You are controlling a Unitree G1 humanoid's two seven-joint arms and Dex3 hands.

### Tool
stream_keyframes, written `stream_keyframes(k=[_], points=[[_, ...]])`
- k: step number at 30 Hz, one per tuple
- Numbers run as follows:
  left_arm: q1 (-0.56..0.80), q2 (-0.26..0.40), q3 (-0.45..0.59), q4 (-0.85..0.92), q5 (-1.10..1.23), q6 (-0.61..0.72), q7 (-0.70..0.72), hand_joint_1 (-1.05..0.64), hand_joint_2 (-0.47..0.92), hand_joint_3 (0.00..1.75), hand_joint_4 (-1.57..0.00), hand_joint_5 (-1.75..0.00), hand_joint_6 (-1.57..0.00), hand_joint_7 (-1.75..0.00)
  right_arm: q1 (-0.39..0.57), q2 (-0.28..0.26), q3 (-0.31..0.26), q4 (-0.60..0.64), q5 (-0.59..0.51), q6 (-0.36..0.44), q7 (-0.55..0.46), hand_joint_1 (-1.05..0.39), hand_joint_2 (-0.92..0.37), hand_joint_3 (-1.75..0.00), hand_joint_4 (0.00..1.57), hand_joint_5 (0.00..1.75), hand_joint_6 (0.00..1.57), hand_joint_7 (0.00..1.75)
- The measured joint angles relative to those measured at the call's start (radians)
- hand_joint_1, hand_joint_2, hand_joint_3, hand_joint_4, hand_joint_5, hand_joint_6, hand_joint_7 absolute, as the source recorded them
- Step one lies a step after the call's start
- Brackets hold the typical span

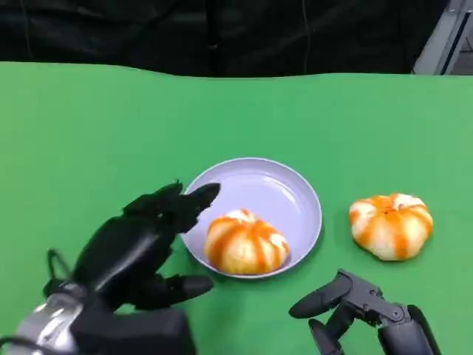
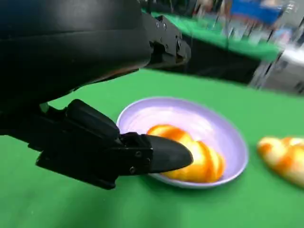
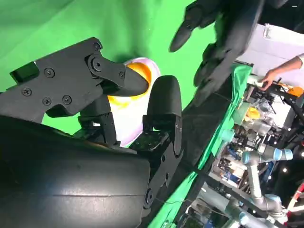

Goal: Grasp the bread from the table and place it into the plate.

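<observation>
One bread (image 1: 245, 242) lies inside the plate (image 1: 295, 194), on the side nearest me. A second bread (image 1: 391, 225) lies on the green worktop (image 1: 89, 133) beside the plate on my right, apart from its rim.

My left hand (image 1: 140, 248) is at the plate's near-left rim. Its fingers are spread and hold nothing. In the left wrist view one fingertip (image 2: 166, 154) points at the bread in the plate; whether it touches cannot be determined.

My right hand (image 1: 355, 307) is low at the near edge of the worktop, short of the second bread. Its fingers are parted and hold nothing.

Status, as judged: placement of one bread is complete. If the second bread also belongs in the plate, the work left is to grasp it, lift it and set it down in the free far part of the plate. My right hand is the nearer one for this.
</observation>
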Motion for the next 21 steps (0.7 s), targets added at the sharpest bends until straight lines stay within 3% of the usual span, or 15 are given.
stream_keyframes(k=[4, 8, 10, 11, 13, 14, 16, 18, 21], points=[[0.066, 0.012, 0.057, 0.001, -0.066, -0.114, 0.033, -0.35, 0.92, 0.26, -0.46, -0.33, -0.56, -0.20, -0.001, -0.001, -0.001, 0.000, 0.000, 0.006, 0.000, -0.19, -0.63, -0.87, 0.71, 1.50, 0.67, 1.04], [0.116, 0.013, 0.110, 0.029, -0.142, -0.229, 0.063, -0.10, 0.92, 0.14, -0.85, -0.64, -0.98, -0.23, -0.002, -0.006, -0.007, -0.001, 0.002, 0.006, 0.001, -0.19, -0.63, -0.87, 0.70, 1.50, 0.67, 1.04], [0.139, -0.005, 0.139, 0.079, -0.192, -0.335, 0.105, -0.07, 0.91, 0.16, -0.89, -0.73, -1.04, -0.22, -0.002, -0.011, -0.015, -0.001, 0.005, 0.005, 0.002, -0.19, -0.63, -0.86, 0.70, 1.50, 0.67, 1.04], [0.145, -0.014, 0.148, 0.105, -0.204, -0.373, 0.119, -0.04, 0.87, 0.31, -0.94, -0.86, -1.11, -0.25, -0.001, -0.012, -0.017, -0.001, 0.006, 0.005, 0.003, -0.19, -0.63, -0.86, 0.71, 1.50, 0.67, 1.04], [0.161, -0.028, 0.160, 0.149, -0.255, -0.433, 0.124, 0.01, 0.59, 0.91, -0.96, -1.14, -1.19, -0.35, -0.002, -0.016, -0.019, 0.000, 0.013, 0.003, 0.006, -0.19, -0.63, -0.86, 0.70, 1.51, 0.67, 1.04], [0.170, -0.033, 0.163, 0.163, -0.284, -0.453, 0.120, 0.03, 0.50, 1.10, -0.96, -1.23, -1.18, -0.43, -0.002, -0.018, -0.020, 0.000, 0.018, 0.002, 0.007, -0.19, -0.64, -0.85, 0.70, 1.51, 0.67, 1.04], [0.189, -0.043, 0.169, 0.177, -0.335, -0.477, 0.105, 0.05, 0.44, 1.23, -0.95, -1.35, -1.13, -0.58, -0.001, -0.023, -0.022, 0.000, 0.024, 0.000, 0.007, -0.19, -0.64, -0.85, 0.70, 1.51, 0.67, 1.04], [0.211, -0.047, 0.180, 0.170, -0.370, -0.483, 0.085, 0.08, 0.35, 1.40, -0.95, -1.53, -1.02, -0.99, -0.002, -0.026, -0.022, 0.000, 0.024, -0.002, 0.007, -0.20, -0.64, -0.85, 0.70, 1.51, 0.68, 1.05], [0.270, -0.057, 0.192, 0.119, -0.413, -0.484, 0.058, 0.06, 0.29, 1.51, -0.96, -1.61, -0.95, -1.28, 0.004, -0.029, -0.027, 0.000, 0.027, -0.008, 0.007, -0.21, -0.65, -0.83, 0.70, 1.51, 0.68, 1.05]])
